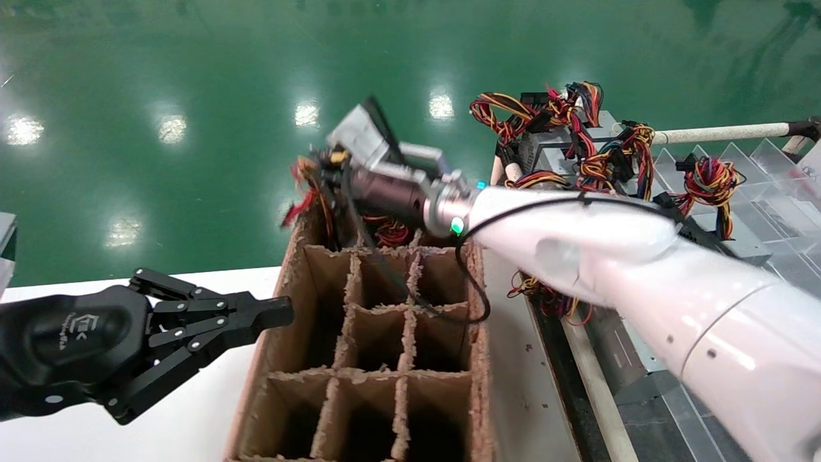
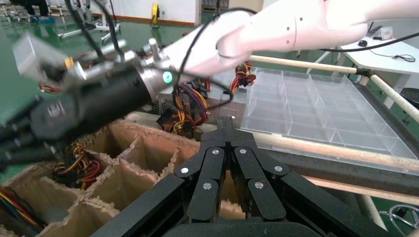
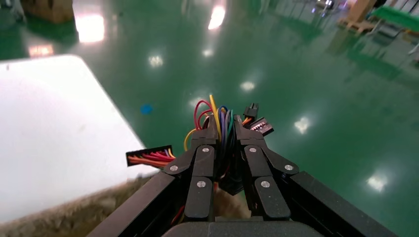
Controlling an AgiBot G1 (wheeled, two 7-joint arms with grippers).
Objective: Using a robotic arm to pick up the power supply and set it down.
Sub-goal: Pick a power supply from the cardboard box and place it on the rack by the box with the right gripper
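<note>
My right robotic arm (image 1: 577, 244) reaches left across the far end of the cardboard box (image 1: 378, 333). Its gripper (image 3: 225, 123) is shut on the power supply's bundle of red, yellow, purple and green wires (image 3: 217, 116), with black connectors (image 3: 259, 123) sticking out past the tips. In the head view the gripper (image 1: 321, 176) is over the box's far left corner, and red wires (image 1: 308, 186) hang beside it. A grey metal block (image 1: 359, 138) shows just above the gripper; I cannot tell whether it is the supply's body. My left gripper (image 1: 282, 311) is parked shut at the box's left side.
The box is split into several empty cells. More red wires (image 1: 388, 231) lie in a far cell. Right of it a rack holds other grey units with tangled wires (image 1: 564, 128) and a clear divided tray (image 2: 321, 108). The white table (image 1: 96, 436) is at the left.
</note>
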